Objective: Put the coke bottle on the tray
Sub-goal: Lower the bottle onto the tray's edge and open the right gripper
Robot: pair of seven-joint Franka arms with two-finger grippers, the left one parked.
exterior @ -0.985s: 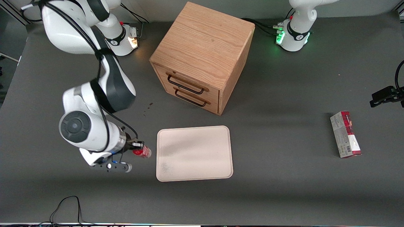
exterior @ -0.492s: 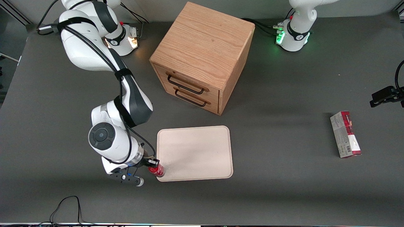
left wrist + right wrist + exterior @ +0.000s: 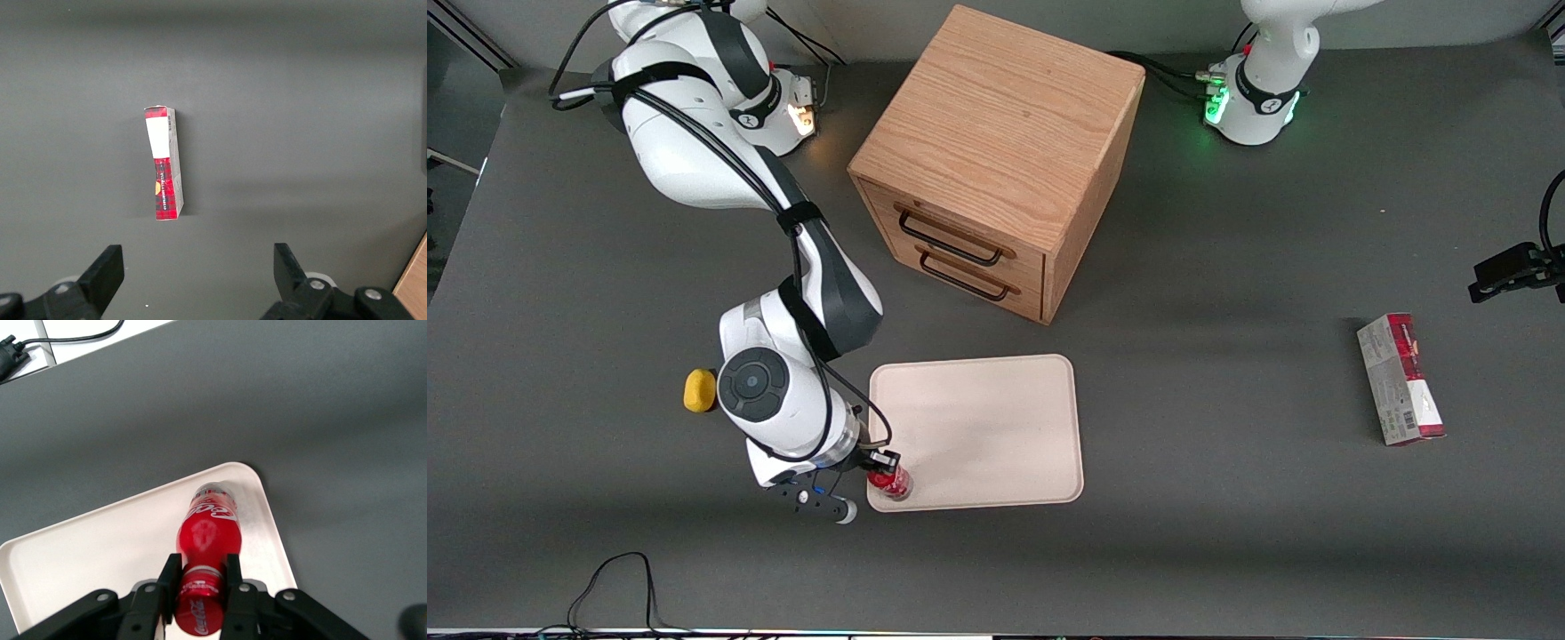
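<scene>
We've got the gripper (image 3: 882,471) clamped on the bottle (image 3: 891,481) by its neck, resting on the tray's (image 3: 996,427) near corner at the working arm's end. We're mid-placement: next we'd let go.

Front view overhead; wrist views close, downward; tray (image 3: 996,418) shared.
</scene>
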